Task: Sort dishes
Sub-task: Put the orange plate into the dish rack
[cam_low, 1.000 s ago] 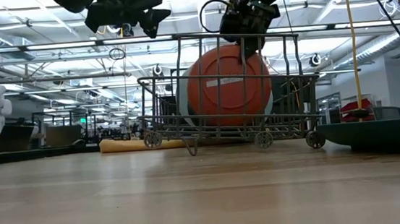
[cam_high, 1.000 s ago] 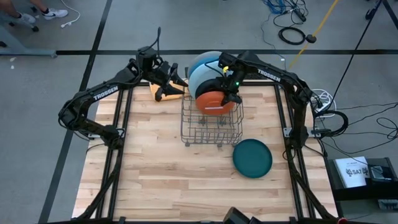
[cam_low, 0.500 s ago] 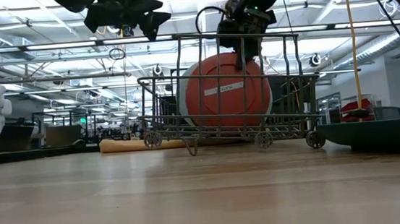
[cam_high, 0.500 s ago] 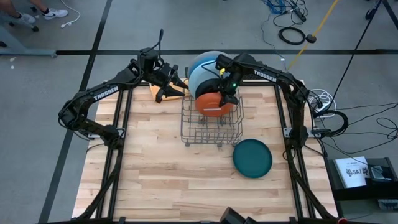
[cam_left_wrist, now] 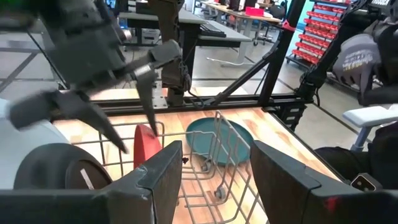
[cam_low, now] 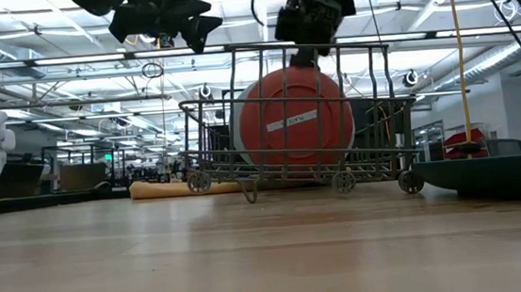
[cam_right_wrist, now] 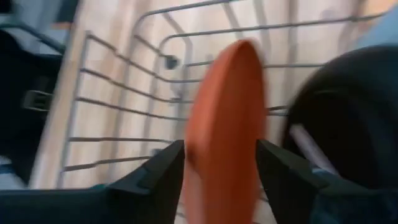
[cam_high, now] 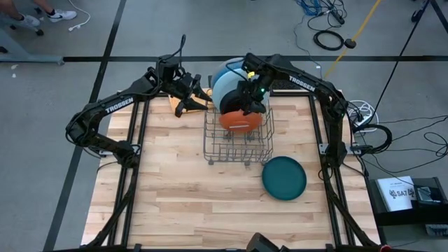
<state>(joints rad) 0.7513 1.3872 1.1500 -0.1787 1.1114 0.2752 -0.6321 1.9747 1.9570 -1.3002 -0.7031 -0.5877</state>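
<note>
The orange plate point(cam_high: 241, 120) stands on edge in the wire rack point(cam_high: 238, 150), its lower rim between the wires. My right gripper point(cam_right_wrist: 221, 174) is open just above it, one finger on either side of the plate's upper rim point(cam_low: 299, 67). A black plate point(cam_right_wrist: 348, 106) with a white sticker stands behind the orange one, and a grey plate point(cam_high: 222, 87) and a light blue plate point(cam_high: 234, 66) stand farther back. A dark teal plate point(cam_high: 283, 177) lies flat on the table. My left gripper point(cam_high: 196, 94) hangs open in the air at the rack's far left corner.
An orange cloth point(cam_high: 199, 102) lies on the table under my left gripper, beside the rack's far left corner. The rack's near half holds nothing. Bare wood runs from the rack and the teal plate to the near edge.
My right gripper has opened, let go of the orange plate's upper rim and risen a little. The plate has settled on edge in the rack and shifted slightly.
</note>
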